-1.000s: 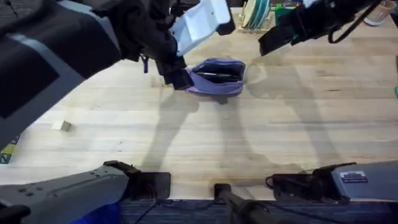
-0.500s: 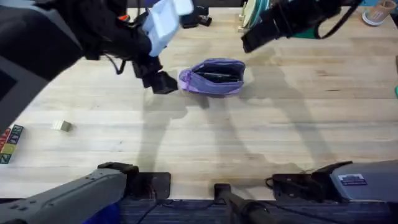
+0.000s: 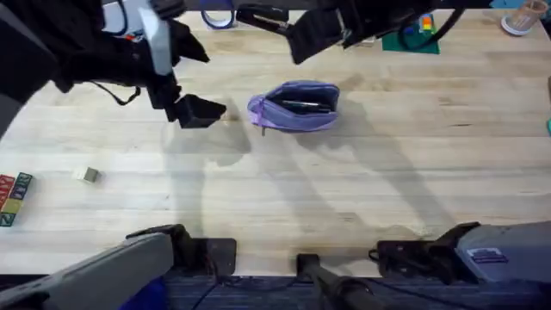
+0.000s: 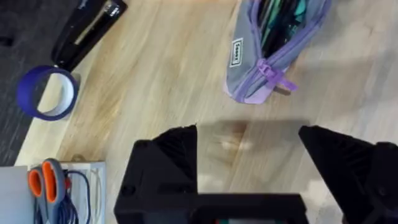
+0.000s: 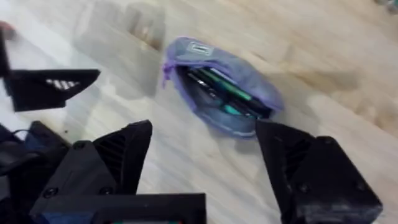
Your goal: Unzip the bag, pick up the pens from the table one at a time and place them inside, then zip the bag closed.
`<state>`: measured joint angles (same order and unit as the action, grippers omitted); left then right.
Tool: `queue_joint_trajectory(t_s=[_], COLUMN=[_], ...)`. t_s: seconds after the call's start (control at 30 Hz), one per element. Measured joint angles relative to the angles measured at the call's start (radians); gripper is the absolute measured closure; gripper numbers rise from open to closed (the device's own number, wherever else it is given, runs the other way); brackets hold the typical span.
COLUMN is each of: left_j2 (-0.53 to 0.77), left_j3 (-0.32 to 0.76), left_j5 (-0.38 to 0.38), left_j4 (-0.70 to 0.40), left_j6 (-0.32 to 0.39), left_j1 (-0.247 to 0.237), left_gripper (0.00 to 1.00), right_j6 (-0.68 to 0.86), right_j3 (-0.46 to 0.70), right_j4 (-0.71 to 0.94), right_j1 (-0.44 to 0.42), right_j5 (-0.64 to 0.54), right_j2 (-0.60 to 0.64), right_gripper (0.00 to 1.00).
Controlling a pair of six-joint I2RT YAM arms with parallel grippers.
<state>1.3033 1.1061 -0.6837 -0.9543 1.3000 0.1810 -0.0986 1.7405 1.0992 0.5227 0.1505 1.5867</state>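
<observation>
From the overhead camera I log the bag point(image 3: 295, 106) lying on the table point(image 3: 362, 181), toward its far middle, zipper open along the top, with dark pens point(image 3: 301, 106) visible inside the opening. My left claw point(image 3: 200, 110) hangs just left of the bag, apart from it, holding nothing. My right claw point(image 3: 303, 36) hangs beyond the bag, on its far side, also clear of it. Well left of the bag, near the table's left edge, I note a small pale block point(image 3: 84, 175) and a stack of coloured blocks point(image 3: 12, 199).

From the left wrist camera I see the left claw point(image 4: 249, 149) spread wide, nothing between its fingers point(image 4: 177, 146), with bare wood in the gap. The bag point(image 4: 273, 50) lies ahead of it, its purple zipper pull point(image 4: 273, 73) at the near end and pens point(image 4: 277, 15) showing in the open mouth. Away from the bag I record a roll of blue tape point(image 4: 46, 93), a black stapler-like tool point(image 4: 87, 28) and orange-handled scissors point(image 4: 46, 186).

From the right wrist camera I see the right claw point(image 5: 205, 149) spread wide and empty. The bag point(image 5: 221, 93) lies beyond the gap, open, with dark and green pens point(image 5: 221, 93) inside. The left claw point(image 5: 50, 87) stands beside the bag, not touching.
</observation>
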Motion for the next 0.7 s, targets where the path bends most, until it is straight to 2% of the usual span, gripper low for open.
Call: queue_joint_trajectory(t_s=[0.1,0.33,0.5,0.7], left_j2=[0.0,0.0,0.0,0.0], left_j3=[0.0,0.0,0.0,0.0], left_j5=[-0.034,-0.117,-0.136,-0.136], left_j4=[-0.005,-0.068,-0.07,-0.064], left_j6=[0.017,0.127,0.16,0.171], left_j1=[0.032,0.076,0.094,0.098], left_gripper=[0.007,0.007,0.007,0.008], right_j6=[-0.05,-0.214,-0.295,-0.35], right_j3=[0.003,0.009,0.009,0.009], right_j4=[-0.006,-0.017,-0.045,-0.049], right_j1=[0.033,0.079,0.086,0.086], right_j5=[0.001,0.025,0.104,0.143], right_j2=[0.0,0.0,0.0,0.0], right_gripper=[0.006,0.006,0.005,0.005])
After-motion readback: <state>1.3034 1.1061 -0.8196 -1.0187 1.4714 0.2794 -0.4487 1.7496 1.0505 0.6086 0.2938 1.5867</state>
